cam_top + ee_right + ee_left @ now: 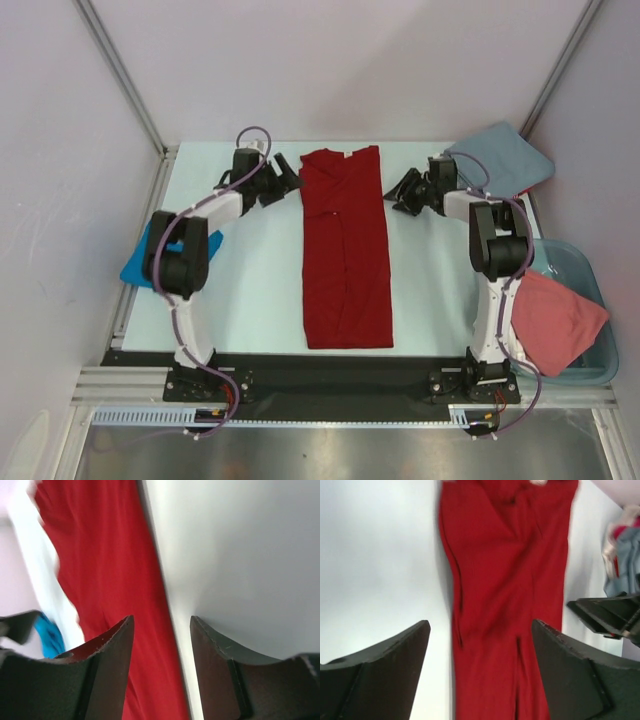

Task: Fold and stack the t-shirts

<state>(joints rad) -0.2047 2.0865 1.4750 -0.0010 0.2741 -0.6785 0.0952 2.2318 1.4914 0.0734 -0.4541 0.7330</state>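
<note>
Red t-shirt (346, 250) folded into a long strip, flat on the tabletop (250, 290)
Spread open and empty by its collar end: left fingers (380, 680) just left of it, right fingers (105, 670) just right. Blue shirt (138, 264) well off to its left, grey-blue shirt (505, 160) past its far right corner, salmon-pink shirt (560, 320) draped over a bin (577, 262) to its right

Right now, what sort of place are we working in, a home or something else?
Probably a lab test cell, not a home: a white table boxed in by aluminium framing and plain white walls, with a red t-shirt laid flat and a pink shirt draped over a blue tub.
</note>
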